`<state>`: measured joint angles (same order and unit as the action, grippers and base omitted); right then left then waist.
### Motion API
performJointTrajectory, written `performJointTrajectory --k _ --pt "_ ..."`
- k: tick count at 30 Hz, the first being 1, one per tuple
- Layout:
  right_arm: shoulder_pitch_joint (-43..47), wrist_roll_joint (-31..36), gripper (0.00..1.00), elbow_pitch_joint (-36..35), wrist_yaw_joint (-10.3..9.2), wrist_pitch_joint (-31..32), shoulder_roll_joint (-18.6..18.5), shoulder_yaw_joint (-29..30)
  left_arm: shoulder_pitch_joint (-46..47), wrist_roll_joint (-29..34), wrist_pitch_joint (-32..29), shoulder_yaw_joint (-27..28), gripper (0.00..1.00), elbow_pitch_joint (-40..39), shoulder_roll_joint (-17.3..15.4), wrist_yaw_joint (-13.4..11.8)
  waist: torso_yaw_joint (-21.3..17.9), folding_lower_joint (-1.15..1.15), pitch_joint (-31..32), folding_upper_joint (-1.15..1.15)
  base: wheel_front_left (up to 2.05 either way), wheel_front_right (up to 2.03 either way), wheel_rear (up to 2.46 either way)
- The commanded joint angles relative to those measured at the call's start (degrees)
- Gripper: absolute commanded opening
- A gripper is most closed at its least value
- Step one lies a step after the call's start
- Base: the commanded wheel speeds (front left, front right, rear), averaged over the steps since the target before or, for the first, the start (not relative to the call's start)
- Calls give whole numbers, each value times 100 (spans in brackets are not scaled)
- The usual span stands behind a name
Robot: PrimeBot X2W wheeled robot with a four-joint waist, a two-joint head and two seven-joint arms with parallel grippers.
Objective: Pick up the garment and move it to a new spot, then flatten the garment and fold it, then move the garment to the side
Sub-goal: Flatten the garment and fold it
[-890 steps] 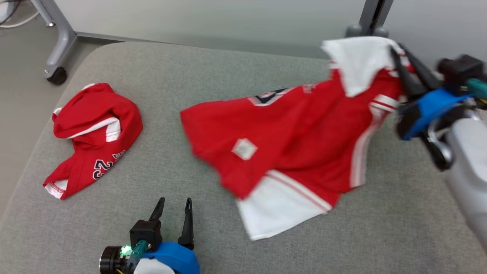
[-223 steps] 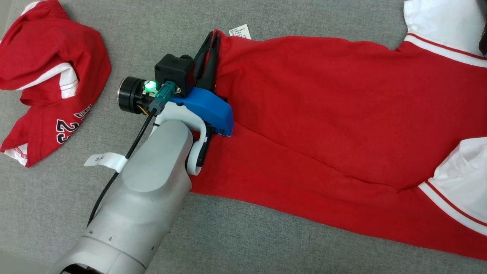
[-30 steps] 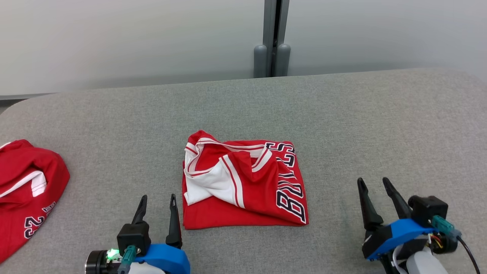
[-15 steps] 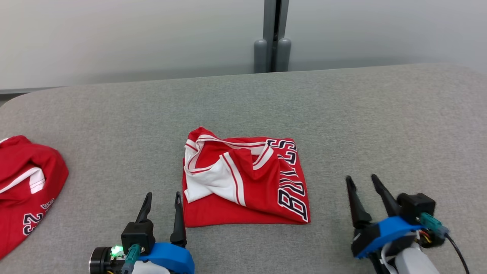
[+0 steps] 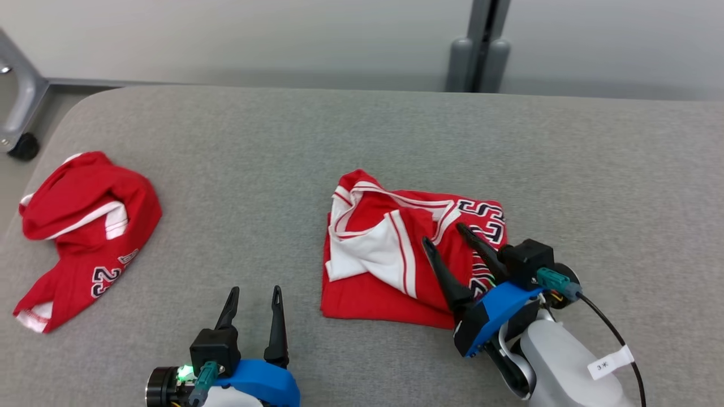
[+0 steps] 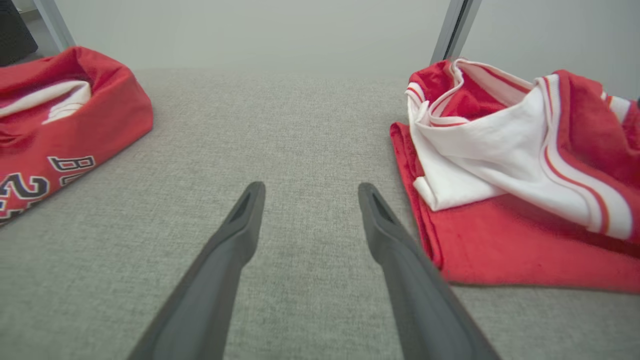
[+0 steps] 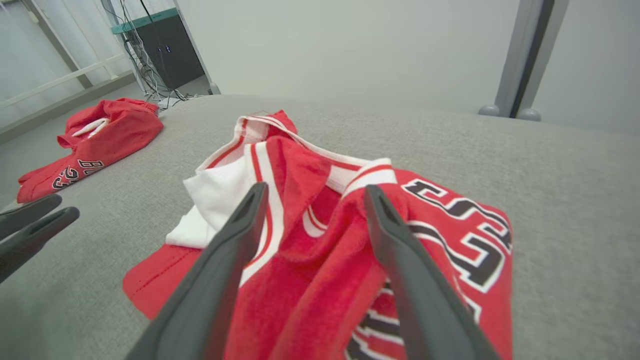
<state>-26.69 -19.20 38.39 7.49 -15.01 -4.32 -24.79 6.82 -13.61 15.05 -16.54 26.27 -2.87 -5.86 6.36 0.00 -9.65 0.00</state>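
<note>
The garment (image 5: 390,265), a folded red and white jersey with dark lettering, lies in the middle of the grey padded surface (image 5: 237,164). My right gripper (image 5: 442,235) is open, its two fingers over the garment's right part, above the lettering. In the right wrist view that gripper (image 7: 316,188) hovers just above the garment (image 7: 450,225), with nothing held between the fingers. My left gripper (image 5: 255,289) stands open near the front edge, left of the garment. The left wrist view shows this gripper (image 6: 311,187) over bare fabric with the garment (image 6: 500,165) to its right.
A second red jersey (image 5: 85,220) lies crumpled at the far left, near the pad's rounded corner. A grey post (image 5: 481,45) rises behind the pad. A metal frame leg with a caster (image 5: 22,147) stands off the left corner. A dark cabinet (image 7: 160,50) is in the background.
The head camera has turned, shifting the whole picture right. My right gripper has moved from the bare pad right of the garment to over its right part. The left gripper has moved a little left.
</note>
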Motion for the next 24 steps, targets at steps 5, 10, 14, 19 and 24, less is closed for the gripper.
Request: performJointTrajectory --k 5,10,14,19,24 --pt "-348 -122 100 195 0 -19 -97 -234 85 -92 18 -25 100 -16 0 -42 331 0 -229 0 0 0 0" --pt "-470 -152 100 266 0 -19 -133 -301 101 -146 18 -96 100 -48 0 -75 405 0 -308 0 0 0 0" --pt "-601 -81 100 279 0 -20 -126 -292 159 -199 18 -161 100 -61 -1 -98 404 0 -346 0 0 0 0" --pt "-634 -24 100 52 0 -18 -62 -198 235 -248 18 -213 100 -68 -1 -106 366 0 -359 0 0 0 0" --pt "-759 81 100 511 0 -18 -55 -101 301 -274 18 -277 100 -31 -1 -89 358 0 -356 0 0 0 0"
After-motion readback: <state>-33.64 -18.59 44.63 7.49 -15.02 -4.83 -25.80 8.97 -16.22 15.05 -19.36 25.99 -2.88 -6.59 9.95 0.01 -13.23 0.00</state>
